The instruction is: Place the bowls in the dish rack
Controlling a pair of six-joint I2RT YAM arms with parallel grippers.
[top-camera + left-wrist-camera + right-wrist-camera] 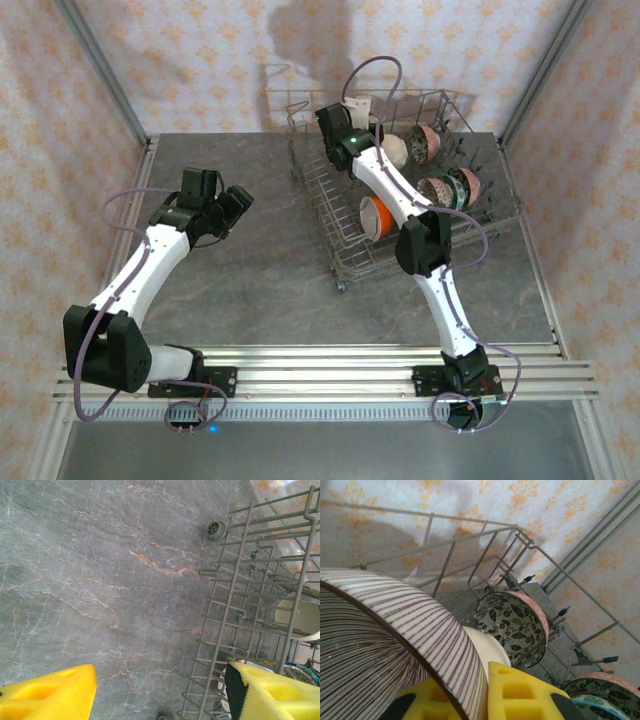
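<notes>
Right gripper (pixel 480 700): clenched on rim of striped bowl (pixel 395 645), which I hold inside dish rack (pixel 340 255), far-left part, just beside cream bowl (pixel 490 647).
Left gripper (pixel 222 200): released, empty, over bare table (pixel 250 270), left of rack.
Orange bowl (pixel 375 215), leaf-patterned bowl (pixel 512 625): on edge between tines.
Risk, my judgement: rim-only grip lets bowl pivot. Off-line lowering knocks it against cream bowl or tine tip. If I let go before it seats, it tips over.

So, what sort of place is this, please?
Probably a robot test cell dressed as a kitchen: a marble-look table, wallpapered walls between metal posts, and a wire dish rack holding bowls.
</notes>
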